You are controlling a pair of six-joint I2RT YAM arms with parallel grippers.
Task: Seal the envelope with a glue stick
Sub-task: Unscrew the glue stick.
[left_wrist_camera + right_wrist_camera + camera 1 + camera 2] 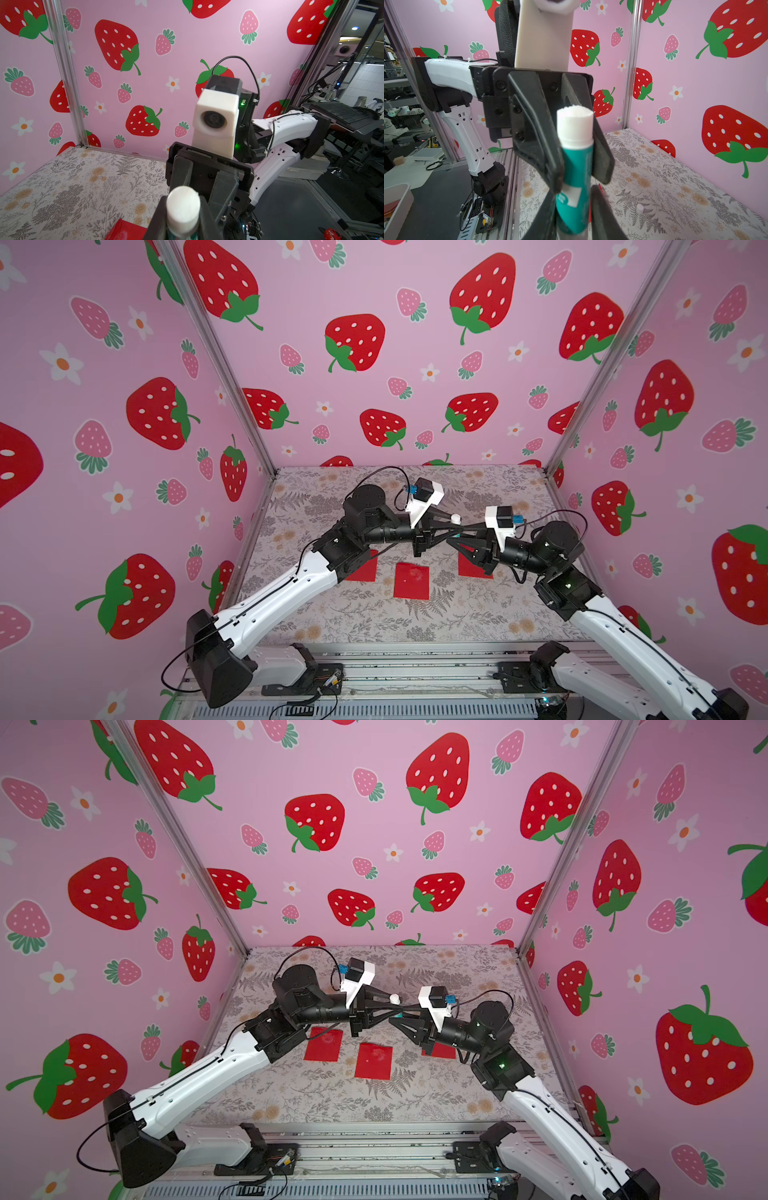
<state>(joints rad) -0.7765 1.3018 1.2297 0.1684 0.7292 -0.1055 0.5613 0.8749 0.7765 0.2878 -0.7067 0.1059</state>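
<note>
The glue stick [576, 158], teal-bodied with its bare white glue end [182, 205] uncapped, hangs in mid-air over the table between both arms. My left gripper [182, 220] is shut on its upper part, just under the white end. Facing it, my right gripper [573, 199] is closing on the teal lower end. In both top views the grippers meet tip to tip, with the white end [456, 518] [395, 998] poking up. Three red envelopes lie flat below: left [365, 571] [324, 1045], middle [411, 581] [374, 1061], and right [469, 569] [442, 1051], the outer two partly hidden by the arms.
A small white cap [640, 208] stands on the floral tablecloth [374, 626] behind the grippers. Strawberry-print walls close the table on three sides. An aluminium rail [395, 664] runs along the front edge by the arm bases.
</note>
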